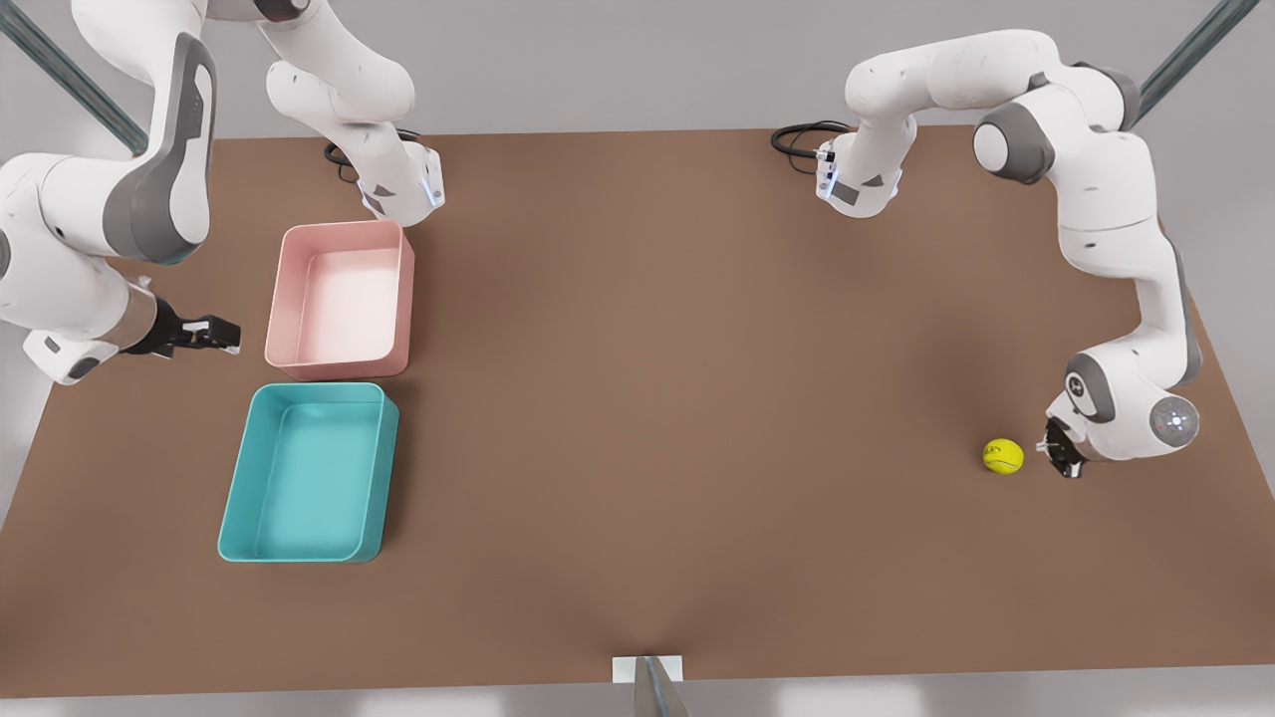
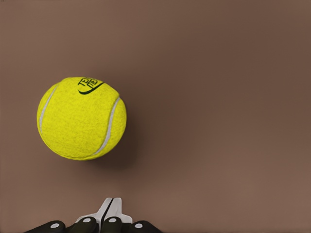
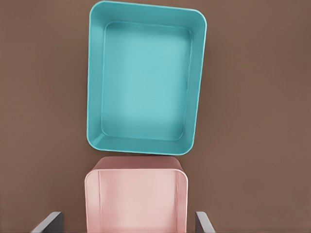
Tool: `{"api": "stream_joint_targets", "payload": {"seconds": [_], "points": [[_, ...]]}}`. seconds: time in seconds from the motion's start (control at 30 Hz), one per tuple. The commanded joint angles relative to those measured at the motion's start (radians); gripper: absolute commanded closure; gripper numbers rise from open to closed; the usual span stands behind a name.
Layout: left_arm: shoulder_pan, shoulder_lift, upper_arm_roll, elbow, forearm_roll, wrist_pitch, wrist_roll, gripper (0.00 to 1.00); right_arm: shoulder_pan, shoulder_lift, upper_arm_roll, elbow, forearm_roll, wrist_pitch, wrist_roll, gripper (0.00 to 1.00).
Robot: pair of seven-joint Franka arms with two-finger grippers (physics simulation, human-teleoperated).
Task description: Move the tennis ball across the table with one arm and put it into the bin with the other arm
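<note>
The yellow-green tennis ball (image 1: 1003,456) (image 2: 81,118) rests on the brown table at the front view's right. My left gripper (image 1: 1062,453) (image 2: 110,213) hangs low just beside it, on the side nearer the table's right edge, shut with nothing between its fingers and a small gap to the ball. The teal bin (image 1: 309,473) (image 3: 145,85) lies at the front view's left, with nothing in it. My right gripper (image 1: 211,334) (image 3: 126,224) waits open near the table's left edge, beside the pink tub and apart from both tubs.
A pink tub (image 1: 342,299) (image 3: 136,199) stands just behind the teal bin, nearly touching it. Both arm bases (image 1: 403,189) (image 1: 857,184) with black cables sit at the far edge. A wide stretch of bare table (image 1: 697,398) separates ball and bins.
</note>
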Motion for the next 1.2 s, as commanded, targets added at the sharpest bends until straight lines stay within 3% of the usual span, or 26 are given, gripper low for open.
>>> {"api": "stream_joint_targets", "payload": {"seconds": [0.0,0.27,0.53,0.87,0.97,1.0,1.07,1.17], "points": [[0.000,0.003,0.000,0.000,-0.008,0.049,0.366,0.79,0.001,0.000,-0.001,0.000,0.001,-0.001,-0.007,0.00],[-0.006,0.003,0.000,0.000,-0.028,0.029,0.361,0.79,0.001,0.002,-0.001,0.000,0.001,-0.001,-0.010,0.00],[-0.015,0.000,0.002,-0.029,-0.025,0.008,-0.007,0.79,0.001,0.006,-0.001,0.000,0.001,-0.002,-0.010,0.00],[-0.089,-0.003,0.002,-0.023,-0.025,0.008,-0.102,0.79,0.001,0.009,-0.001,-0.007,0.001,-0.002,-0.010,0.00],[-0.349,-0.121,-0.001,-0.024,-0.028,-0.086,-0.502,0.79,0.001,0.009,-0.001,-0.010,0.001,-0.001,-0.012,0.00],[-0.431,-0.204,-0.083,-0.023,-0.091,-0.251,-0.924,0.79,0.001,0.009,-0.001,-0.010,0.001,-0.001,-0.012,0.00],[-0.448,-0.232,-0.094,-0.021,-0.186,-0.288,-1.088,0.79,0.001,0.009,-0.001,-0.010,0.001,-0.001,-0.010,0.00],[-0.420,-0.233,-0.086,-0.015,-0.146,-0.316,-1.197,0.79,0.001,0.009,-0.001,-0.010,0.001,-0.001,-0.010,0.00]]}}
